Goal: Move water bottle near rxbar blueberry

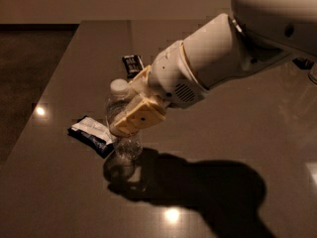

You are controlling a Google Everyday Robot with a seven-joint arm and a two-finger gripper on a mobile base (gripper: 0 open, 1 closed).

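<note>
The water bottle (126,145) is a small clear bottle with a white cap. It stands slightly tilted on the dark table (237,133), left of centre. My gripper (120,119) reaches in from the upper right. Its cream fingers (141,117) are open around the bottle's upper body. The rxbar blueberry (92,133), dark blue with a whitish panel, lies flat just left of the bottle's base, almost touching it.
A smaller black bar with white markings (131,64) lies behind the gripper, further back on the table. The table's left edge (37,133) runs close to the blue bar. My arm casts a large shadow (208,187) to the right of the bottle.
</note>
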